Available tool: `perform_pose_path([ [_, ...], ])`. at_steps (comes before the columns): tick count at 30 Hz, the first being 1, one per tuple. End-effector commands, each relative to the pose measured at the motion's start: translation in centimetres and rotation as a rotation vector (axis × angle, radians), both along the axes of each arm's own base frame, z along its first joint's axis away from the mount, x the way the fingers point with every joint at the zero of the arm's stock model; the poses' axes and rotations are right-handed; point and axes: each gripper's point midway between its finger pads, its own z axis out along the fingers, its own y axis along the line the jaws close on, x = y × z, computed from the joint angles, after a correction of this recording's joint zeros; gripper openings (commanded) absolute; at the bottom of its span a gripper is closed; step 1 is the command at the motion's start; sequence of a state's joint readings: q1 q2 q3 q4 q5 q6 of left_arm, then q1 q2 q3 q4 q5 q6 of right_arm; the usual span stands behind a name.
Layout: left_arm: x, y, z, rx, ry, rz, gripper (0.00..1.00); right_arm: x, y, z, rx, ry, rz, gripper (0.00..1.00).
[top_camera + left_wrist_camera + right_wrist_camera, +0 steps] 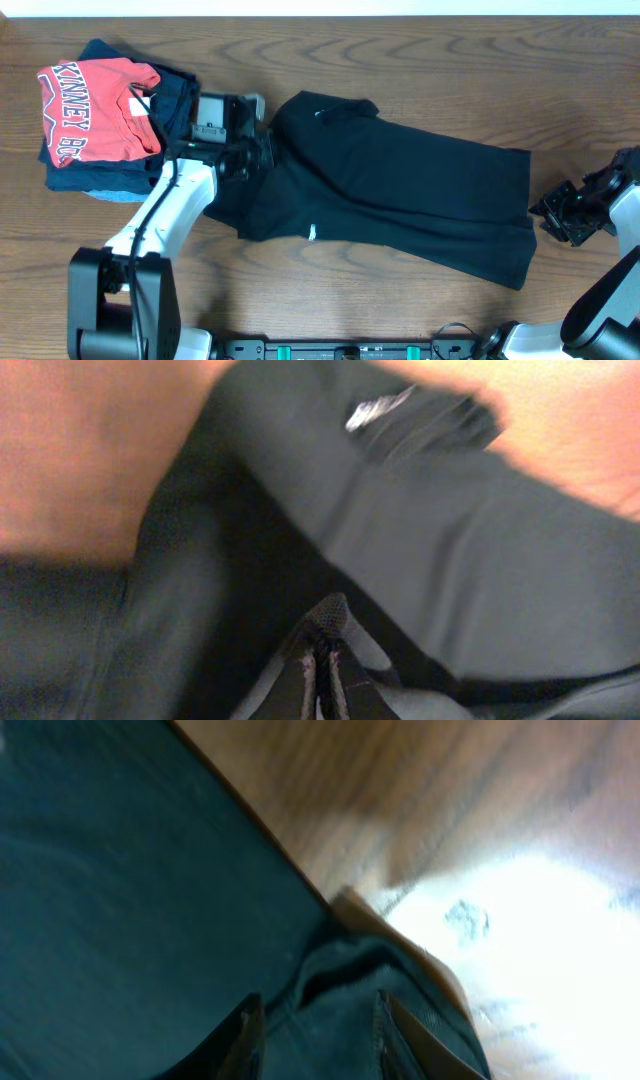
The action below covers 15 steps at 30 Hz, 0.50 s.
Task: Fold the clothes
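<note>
The black garment (400, 190) lies spread flat on the wooden tabletop (420, 50), near the middle, with its long side running from the upper left to the lower right. It looks like a T-shirt. A small white mark (313, 233) shows near its lower left edge, and a second white patch (320, 113) sits near its upper left corner. The left end effector (262, 152) is at the left edge of the garment. In the left wrist view its two fingers (300, 680) are pressed together and a small peak of black cloth is pinched between their tips, so it is closed on the garment. The right end effector (548, 210) is at the right edge of the garment, low over the tabletop. In the right wrist view its fingers stand partly apart with a rumpled bit of the hem rising between them. I cannot tell if they really press the cloth or only stand around it. At the upper left of the tabletop, just beside the left arm, there is a stack of folded clothes: a red T-shirt (90, 110) with white block letters on top, a navy garment (180, 95) under it, and a light blue garment (110, 193) at the bottom.
</note>
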<state>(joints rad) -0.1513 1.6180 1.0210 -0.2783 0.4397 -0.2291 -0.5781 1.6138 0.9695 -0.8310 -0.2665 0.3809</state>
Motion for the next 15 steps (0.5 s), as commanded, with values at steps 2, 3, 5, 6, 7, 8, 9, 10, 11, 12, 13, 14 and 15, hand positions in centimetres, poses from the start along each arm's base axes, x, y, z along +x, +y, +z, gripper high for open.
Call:
perform_pose_path([
  [2, 1.2, 0.1, 1.3, -0.003, -0.053, 0.014, 0.06, 1.7, -0.2, 0.7, -0.010, -0.068, 0.025, 0.35],
  [3, 1.4, 0.4, 1.2, 0.011, -0.057, 0.025, 0.06, 2.0, -0.3, 0.8, -0.015, -0.082, 0.026, 0.35],
  [5, 1.7, 1.1, 0.9, 0.045, -0.062, 0.050, 0.06, 2.5, -0.6, 0.9, -0.024, -0.103, 0.027, 0.37],
  [6, 1.8, 1.2, 0.8, 0.054, -0.063, 0.056, 0.15, 2.6, -0.6, 0.9, -0.028, -0.108, 0.027, 0.39],
  [7, 1.8, 1.3, 0.7, 0.059, -0.064, 0.059, 0.32, 2.7, -0.7, 0.9, -0.030, -0.113, 0.028, 0.43],
  [8, 1.8, 1.4, 0.7, 0.061, -0.064, 0.061, 0.38, 2.8, -0.7, 0.9, -0.034, -0.116, 0.036, 0.45],
  [9, 1.8, 1.4, 0.7, 0.061, -0.062, 0.060, 0.43, 2.8, -0.7, 0.9, -0.036, -0.118, 0.044, 0.48],
  [10, 1.7, 1.4, 0.6, 0.062, -0.057, 0.060, 0.50, 2.9, -0.6, 0.9, -0.040, -0.122, 0.059, 0.49],
  [11, 1.5, 1.4, 0.5, 0.064, -0.047, 0.060, 0.53, 3.0, -0.4, 0.9, -0.043, -0.123, 0.076, 0.51],
  [12, 1.2, 1.5, 0.3, 0.067, -0.033, 0.059, 0.55, 3.0, -0.2, 0.9, -0.045, -0.124, 0.094, 0.52],
  [13, 0.9, 1.5, 0.0, 0.075, -0.020, 0.051, 0.55, 3.1, 0.1, 0.8, -0.046, -0.123, 0.111, 0.53],
  [14, 0.6, 1.6, -0.2, 0.083, -0.009, 0.044, 0.56, 3.1, 0.4, 0.7, -0.048, -0.124, 0.128, 0.54],
  [15, 0.3, 1.7, -0.4, 0.090, 0.005, 0.042, 0.56, 3.2, 0.7, 0.6, -0.049, -0.126, 0.142, 0.54],
])
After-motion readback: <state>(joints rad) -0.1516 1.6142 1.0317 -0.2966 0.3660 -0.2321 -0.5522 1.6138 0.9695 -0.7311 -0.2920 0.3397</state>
